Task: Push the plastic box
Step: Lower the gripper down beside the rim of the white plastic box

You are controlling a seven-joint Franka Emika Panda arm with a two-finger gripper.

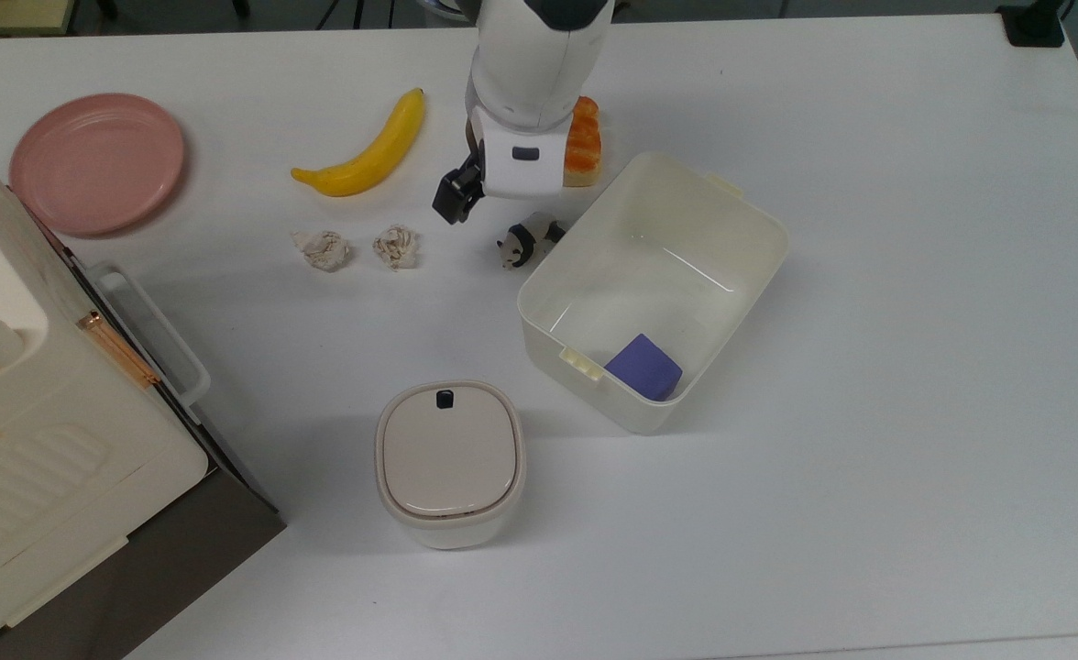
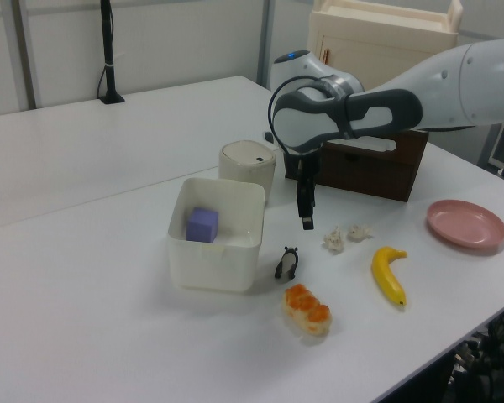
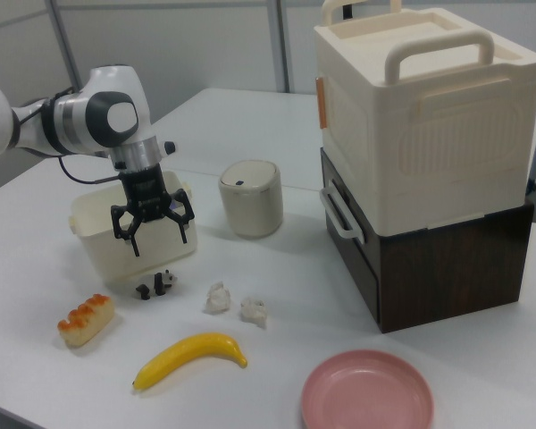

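The plastic box (image 1: pixel 654 289), centre-right of the top view on the worktop (image 1: pixel 915 275), stands untouched; the claw (image 3: pixel 152 225), spread wide and empty, hovers near its wall above the toy panda (image 1: pixel 530 240), the push not begun.

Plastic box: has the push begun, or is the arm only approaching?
Nothing is done yet: the plastic box sits untouched, a purple cube inside. In hand: the open gripper hangs above the table near the panda, apart from the box. Left: contact and the whole push.
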